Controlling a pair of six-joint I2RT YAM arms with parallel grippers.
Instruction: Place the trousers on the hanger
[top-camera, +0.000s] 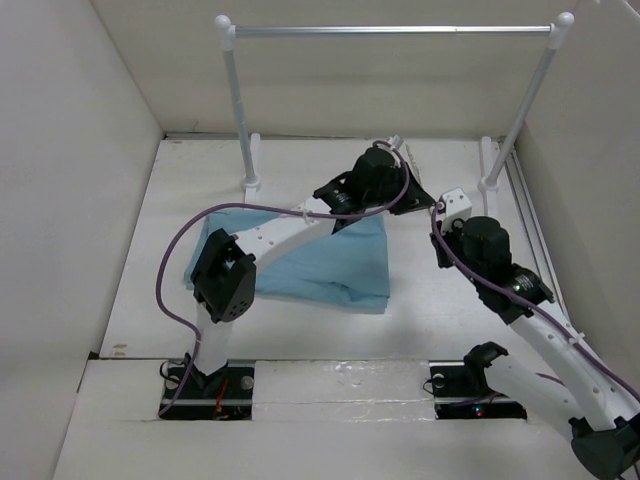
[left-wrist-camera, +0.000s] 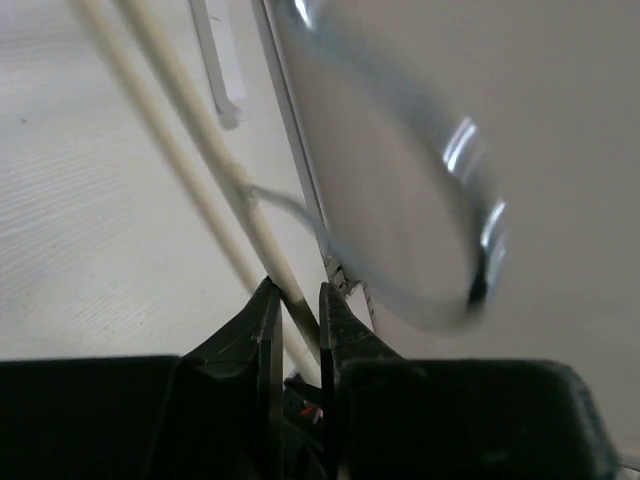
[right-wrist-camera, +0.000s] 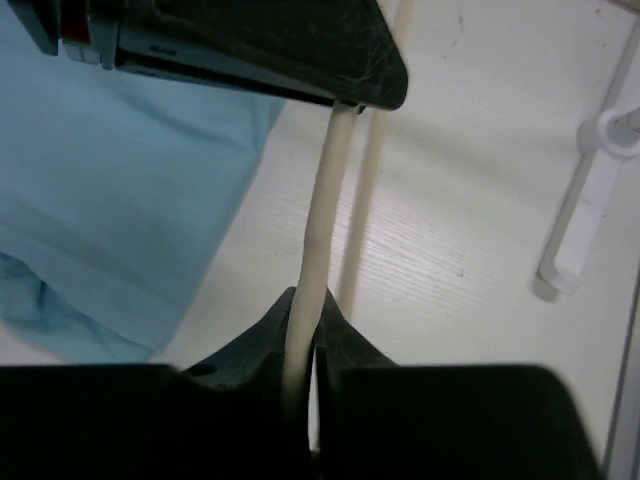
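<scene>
Left gripper (left-wrist-camera: 297, 312) and right gripper (right-wrist-camera: 305, 335) each pinched the hanger (right-wrist-camera: 322, 200) bar, jaws pressed onto it. The trousers (top-camera: 335, 265) lay flat on the table (top-camera: 420, 300) nearby (ungripped). Judgement: hold the bar level and firm, and avoid twisting it between the arms.

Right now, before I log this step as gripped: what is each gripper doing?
Left gripper: closed on the hanger.
Right gripper: closed on the same hanger, further along its bar.
</scene>
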